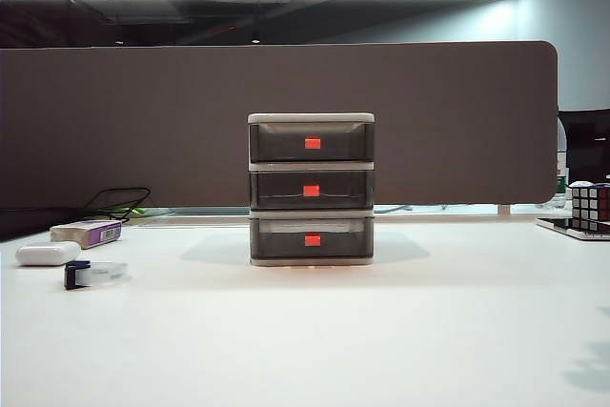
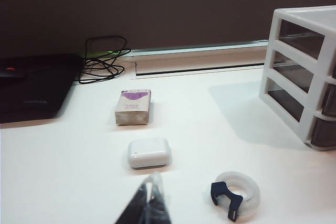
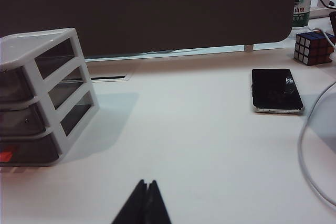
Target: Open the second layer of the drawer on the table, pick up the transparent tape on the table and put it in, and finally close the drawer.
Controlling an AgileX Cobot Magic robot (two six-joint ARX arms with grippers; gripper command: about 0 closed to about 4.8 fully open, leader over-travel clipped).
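Note:
The drawer (image 1: 311, 189) stands mid-table, a white frame with three smoky grey tiers, all pushed in. Its second layer (image 1: 311, 190) carries a red-orange handle. The unit's side shows in the left wrist view (image 2: 299, 72) and the right wrist view (image 3: 44, 95). The transparent tape (image 1: 95, 274), a clear roll with a black cutter, lies on the table's left part (image 2: 235, 194). My left gripper (image 2: 153, 178) is shut and holds nothing, hovering near the tape and short of the white case. My right gripper (image 3: 146, 183) is shut and holds nothing, over bare table (image 3: 199, 145) beside the drawer. Neither gripper shows in the exterior view.
A white oval case (image 2: 149, 152) and a purple-and-white box (image 2: 133, 106) lie near the tape. Black cables (image 2: 102, 61) and a dark laptop (image 2: 31, 85) sit behind them. On the right are a phone (image 3: 275, 89), a puzzle cube (image 3: 313, 47), a white cable (image 3: 310, 156) and a brown partition (image 1: 286, 121).

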